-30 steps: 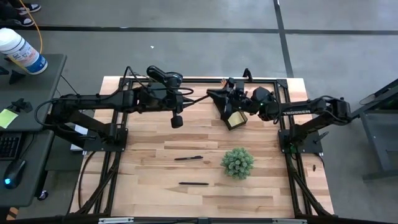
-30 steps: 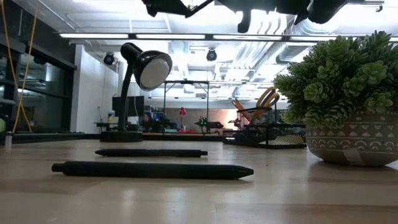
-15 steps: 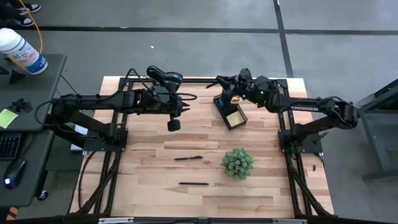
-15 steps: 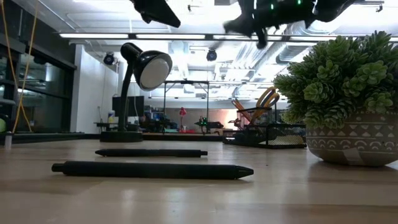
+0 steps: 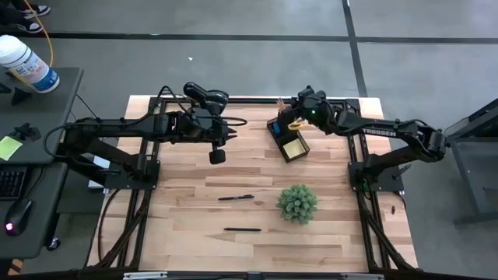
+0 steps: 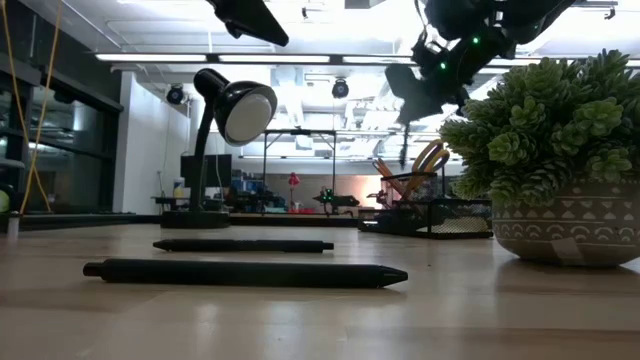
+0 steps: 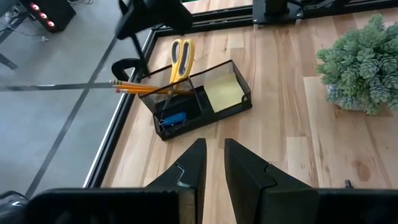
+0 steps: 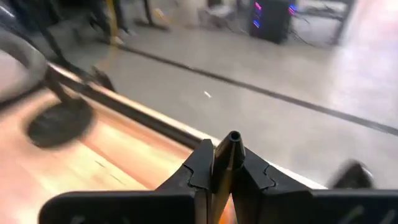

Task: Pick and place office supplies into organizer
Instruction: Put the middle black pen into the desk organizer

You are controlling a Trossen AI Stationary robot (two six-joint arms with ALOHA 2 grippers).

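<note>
Black mesh walls of the organizer [image 5: 285, 139] already hold scissors [image 7: 180, 57], pencils [image 7: 148, 88] and a yellow sticky-note pad [image 7: 224, 93], so only loose pieces remain. The right gripper [image 8: 222, 163] hovers just above the organizer's tall compartment, its fingers clamped on a thin pen [image 8: 229, 149] pointing outward, probably lining up a drop. The left gripper [image 7: 212, 163] waits beside the lamp [image 5: 204, 97], fingers a narrow gap apart and empty. Two black pens [image 5: 236, 197] [image 5: 242, 229] lie on the table [image 5: 187, 187], well apart from both.
</note>
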